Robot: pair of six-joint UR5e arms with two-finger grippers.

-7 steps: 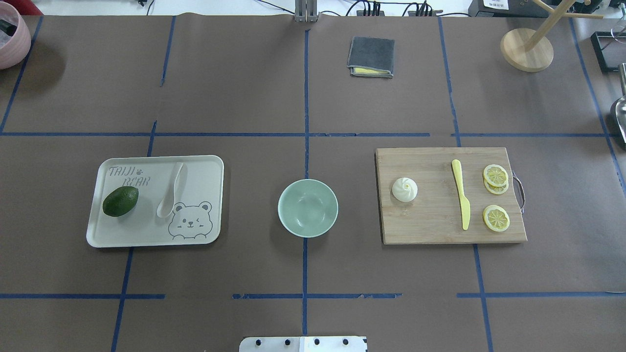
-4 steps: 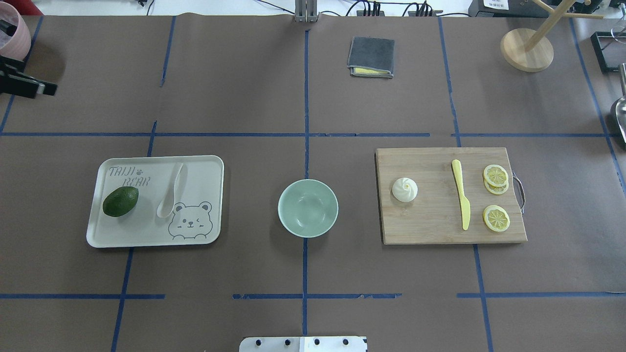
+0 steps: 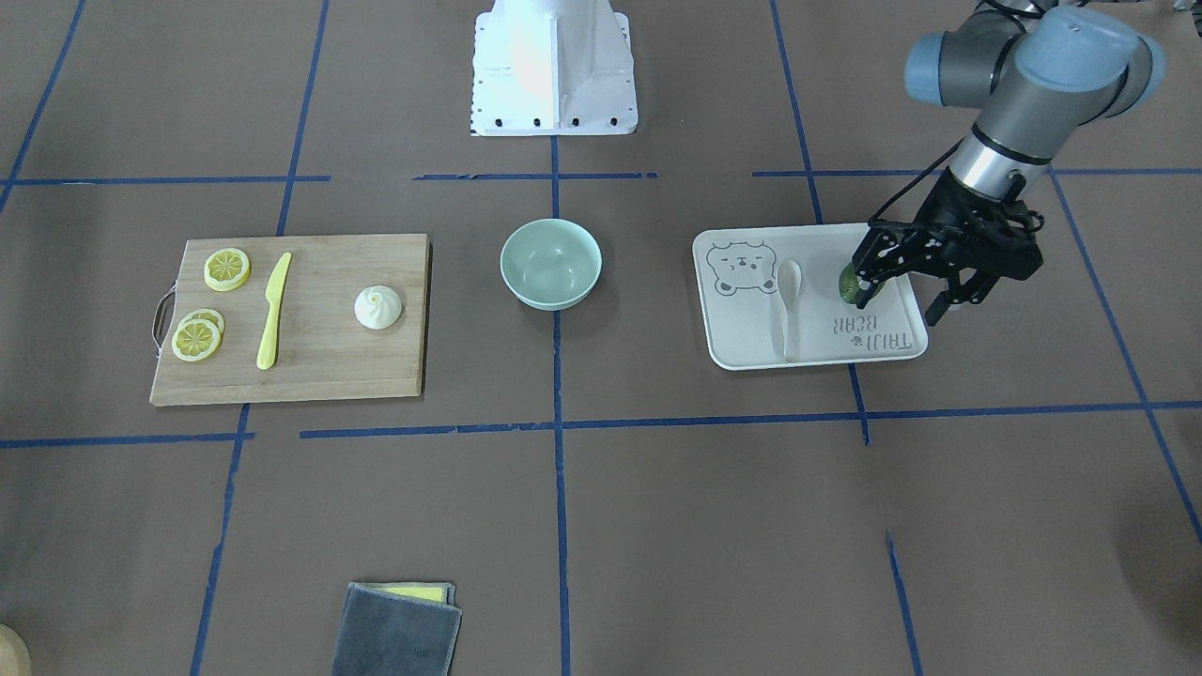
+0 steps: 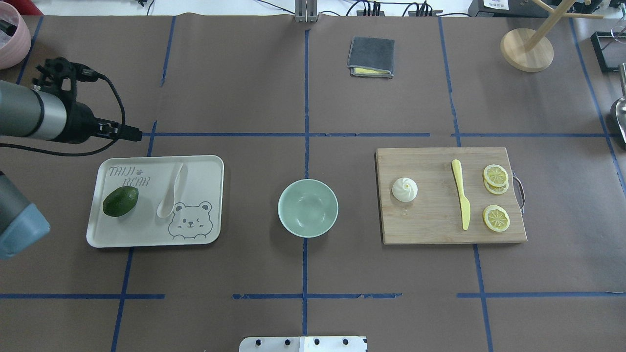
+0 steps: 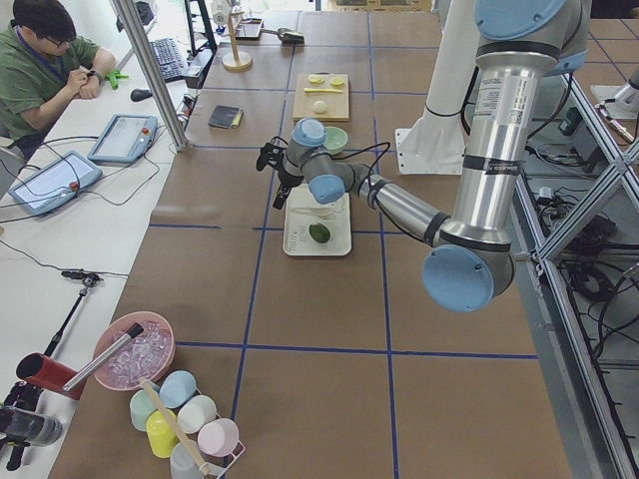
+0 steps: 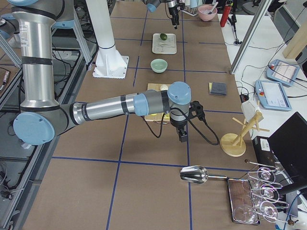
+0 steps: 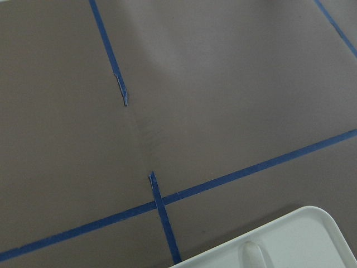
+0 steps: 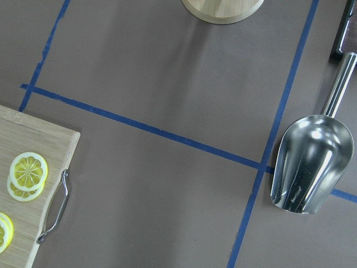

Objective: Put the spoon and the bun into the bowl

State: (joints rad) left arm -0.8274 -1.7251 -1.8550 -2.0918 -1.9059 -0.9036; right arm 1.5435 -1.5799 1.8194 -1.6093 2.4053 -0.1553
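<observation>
Step in hand, judged: left hand (image 3: pixel 900 299) going for the spoon (image 4: pixel 171 193); bowl (image 4: pixel 307 208) at worktop centre holds nothing. Left hand is spread and empty, near the tray's (image 4: pixel 210 168) far edge. Right hand (image 6: pixel 183 135) is toward the worktop's right edge; cannot tell if spread or pressed together. Spoon lies on the tray, left half of worktop, beside avocado (image 4: pixel 120 201). Its long axis runs robot edge to far edge, scoop toward robot edge, handle leaning slightly centreward. Bun (image 4: pixel 405 189) sits on cutting board (image 4: pixel 435 220), right half. Best to pinch across the thin handle, clear of avocado and tray rim
</observation>
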